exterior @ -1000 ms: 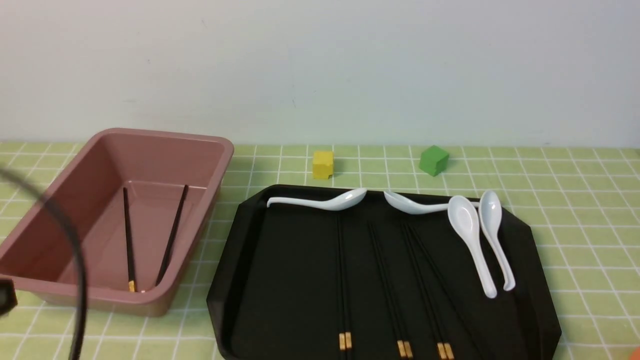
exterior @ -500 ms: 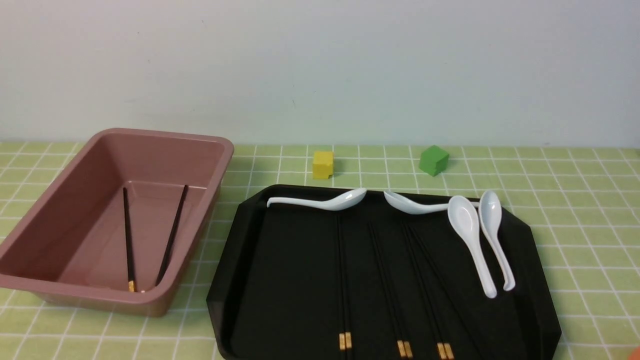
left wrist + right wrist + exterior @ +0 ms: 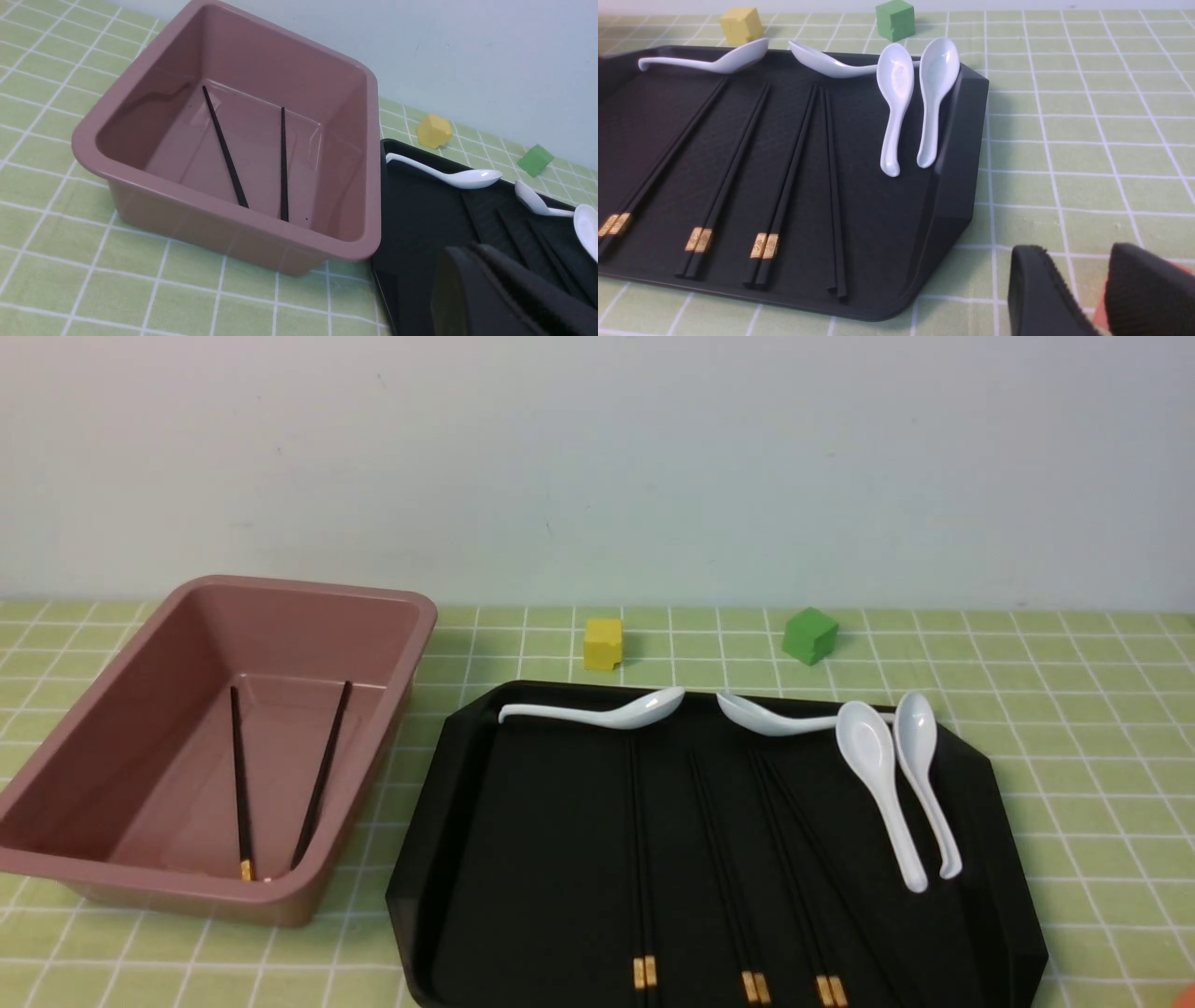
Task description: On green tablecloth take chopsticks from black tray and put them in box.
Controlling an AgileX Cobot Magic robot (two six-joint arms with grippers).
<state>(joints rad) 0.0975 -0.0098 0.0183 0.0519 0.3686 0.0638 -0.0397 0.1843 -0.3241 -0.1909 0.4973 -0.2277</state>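
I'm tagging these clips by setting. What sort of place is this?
Probably a staged tabletop test bench, not a real dining room: a green tablecloth against a bare wall, toy-like yellow cube and green cube, and cutlery laid neatly on a black tray.

Count, this entry: I see four pairs of chopsticks point(image 3: 784, 186) on one black tray point(image 3: 957, 186), plus two single sticks point(image 3: 241, 784) in one box point(image 3: 411, 616). White spoons point(image 3: 878, 775): four. One yellow cube point(image 3: 602, 642), one green cube point(image 3: 808, 635).
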